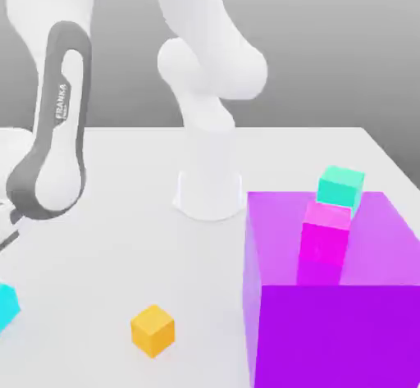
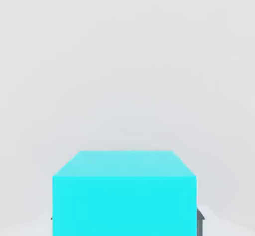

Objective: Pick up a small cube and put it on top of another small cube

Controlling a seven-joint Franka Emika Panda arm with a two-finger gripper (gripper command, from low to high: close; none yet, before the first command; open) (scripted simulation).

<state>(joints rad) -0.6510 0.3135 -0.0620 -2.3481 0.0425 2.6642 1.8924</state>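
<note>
Grey backdrop (image 1: 303,50) — pale, smooth tabletop (image 1: 107,255) — fingers (image 2: 200,226) clamped on cyan cube (image 2: 124,205)

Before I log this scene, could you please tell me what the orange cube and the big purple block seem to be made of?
The orange cube looks like smooth, matte plastic or painted wood: each face is one even colour without visible grain. The big purple block seems glossier, perhaps polished plastic, since a darker magenta-tinged patch below the magenta cube could be its reflection.
</note>
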